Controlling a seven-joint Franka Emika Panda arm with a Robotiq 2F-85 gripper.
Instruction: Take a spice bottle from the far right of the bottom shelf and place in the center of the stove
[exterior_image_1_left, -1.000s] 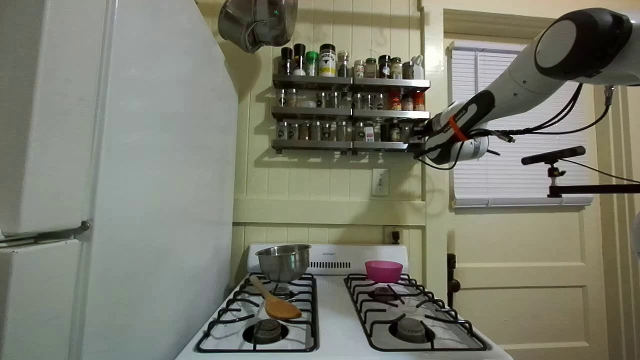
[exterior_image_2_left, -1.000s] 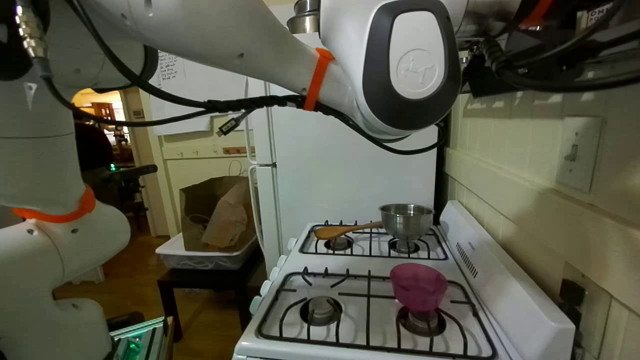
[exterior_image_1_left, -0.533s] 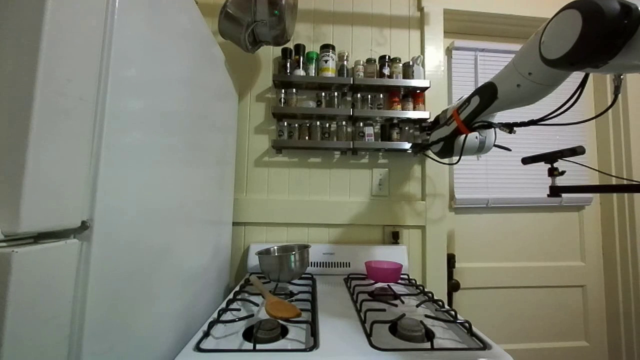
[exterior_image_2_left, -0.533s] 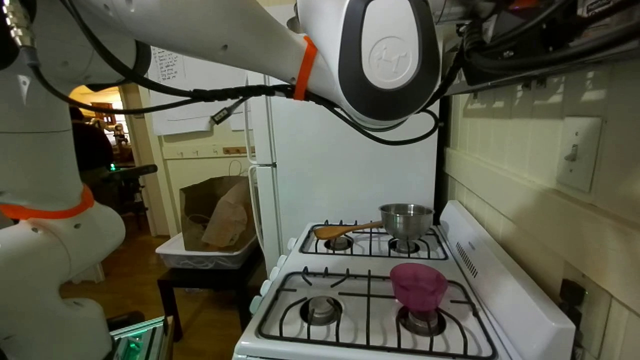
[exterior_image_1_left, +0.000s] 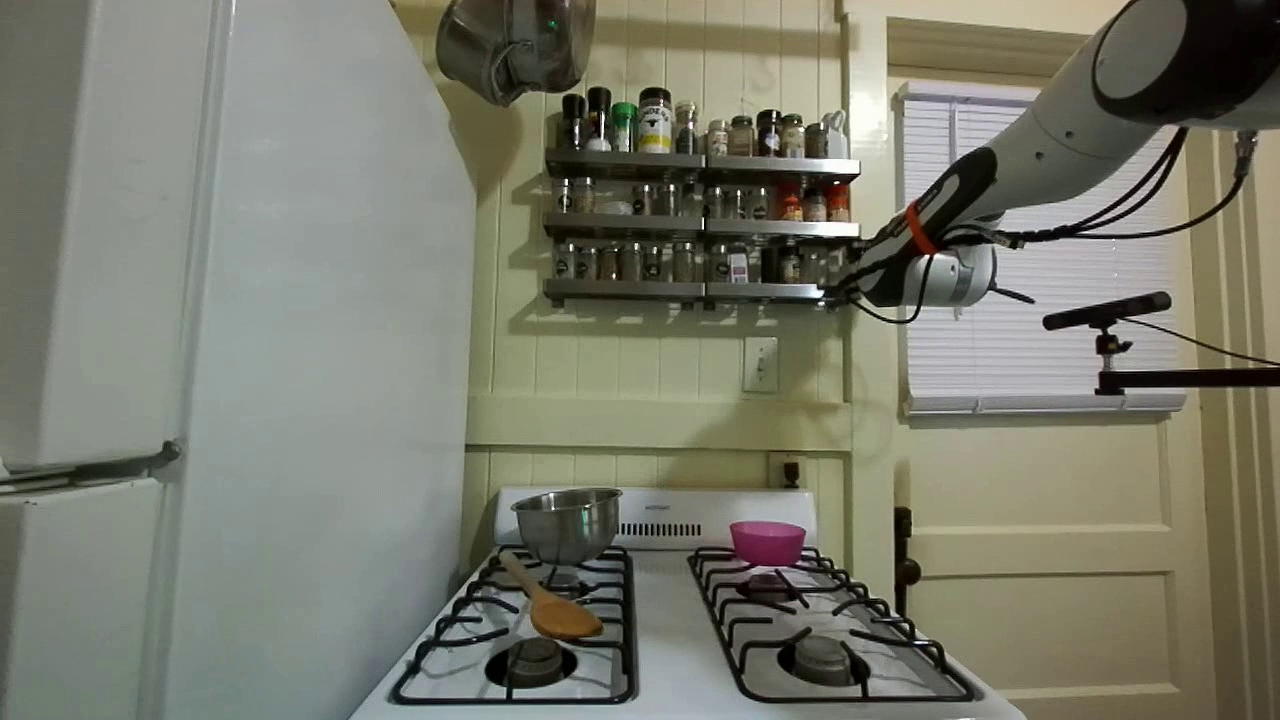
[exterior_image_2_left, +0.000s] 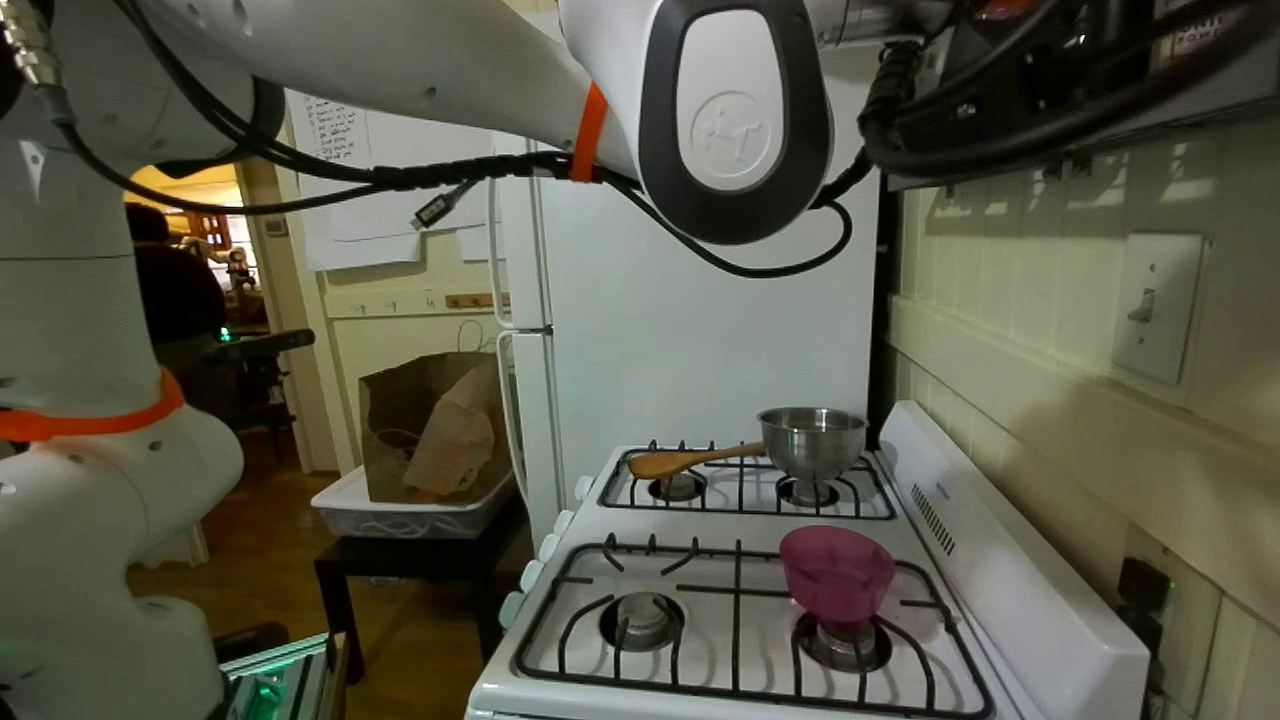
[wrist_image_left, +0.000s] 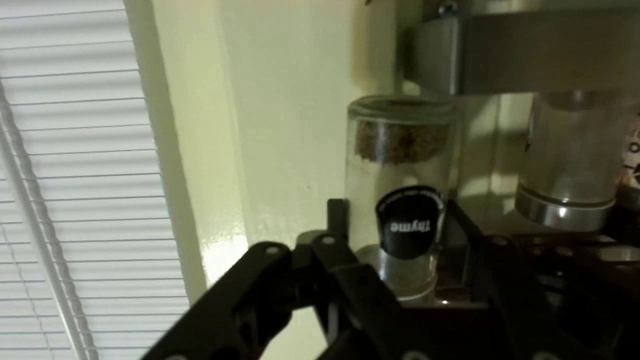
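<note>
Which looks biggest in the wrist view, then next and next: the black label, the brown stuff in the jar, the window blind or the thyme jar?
1. Window blind, even cut off
2. Thyme jar
3. Black label and brown stuff: too alike to rank

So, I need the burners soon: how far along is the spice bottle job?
Apparently done: the spice bottle, labeled Thyme, is off the bottom shelf; its base shows near the shelf's end in the wrist view. In progress: the hand grips it from both sides. Left: carrying it to the center of the stove and releasing it; in both exterior views, no bottle stands there yet.
</note>
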